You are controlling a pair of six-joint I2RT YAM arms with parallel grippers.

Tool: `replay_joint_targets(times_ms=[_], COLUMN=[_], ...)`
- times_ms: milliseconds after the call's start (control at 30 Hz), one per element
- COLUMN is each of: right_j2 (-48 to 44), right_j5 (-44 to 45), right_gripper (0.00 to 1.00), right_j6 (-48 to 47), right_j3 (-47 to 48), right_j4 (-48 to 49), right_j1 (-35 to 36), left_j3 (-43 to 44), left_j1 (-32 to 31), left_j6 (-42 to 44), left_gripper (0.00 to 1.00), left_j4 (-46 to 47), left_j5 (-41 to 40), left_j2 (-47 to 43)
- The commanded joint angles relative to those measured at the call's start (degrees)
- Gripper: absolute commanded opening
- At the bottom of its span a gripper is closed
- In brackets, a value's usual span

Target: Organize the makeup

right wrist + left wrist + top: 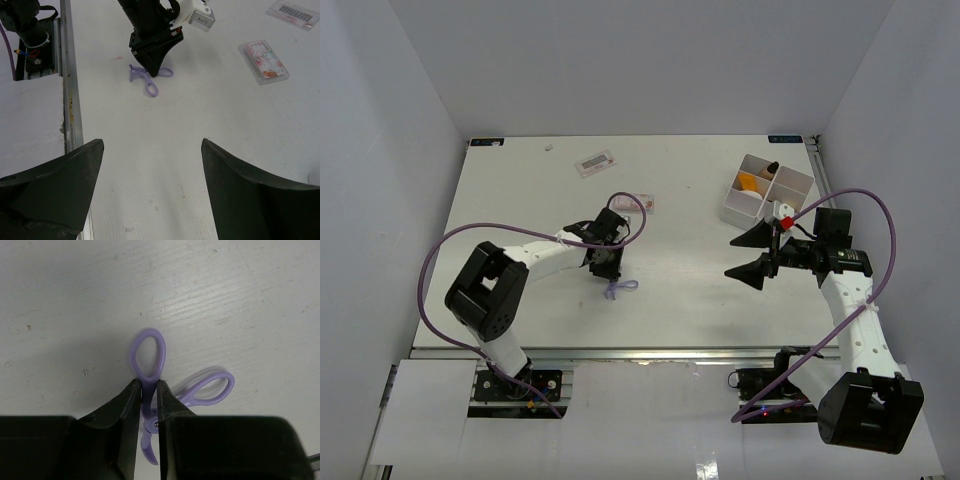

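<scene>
A small purple scissor-shaped tool [620,288] with two loop handles lies at the table's middle front. My left gripper [607,272] points down and is shut on one handle's shank [148,352]. The tool is not lifted. It also shows in the right wrist view [145,80] under the left gripper [154,70]. My right gripper [730,257] is open and empty above bare table [152,142], near the white tray [790,195]. A beige-orange sponge [748,182] sits in the tray. Two flat clear packets [594,162] [648,203] lie further back.
The tray stands at the back right with a small dark item [772,166] in one compartment. Both packets show in the right wrist view [263,61] [292,14]. A metal rail [67,75] runs along the table's near edge. White walls enclose the table.
</scene>
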Motion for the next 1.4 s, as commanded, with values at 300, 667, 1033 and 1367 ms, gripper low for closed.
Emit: replay_joint_targets(times_ms=[300,667,1033,1367], right_j2=[1.17,5.11,12.20,15.31], right_j5=[-3.11,-3.22,15.35,26.60], right_gripper=[0.85,0.86,0.80,0.89], right_j6=[2.90,2.01,46.45,55.94], right_j3=[-1.31,-0.11,2.04,5.61], right_j4=[2.69,3.31,27.61,29.05], right_j1=[-0.57,4.24,16.87,17.36], left_j3=[-3.29,-6.41,-1.04,1.75], left_j1=[0.28,-0.71,-8.47,-12.73], left_j6=[-0.41,-3.67,-3.57,-3.87], left_gripper=[0.18,0.15,0.15,0.15], left_j4=[8.74,27.38,33.90,37.79], left_j5=[10.02,32.81,14.54,3.05], left_j2=[-8.22,-8.80,-9.68,-7.87])
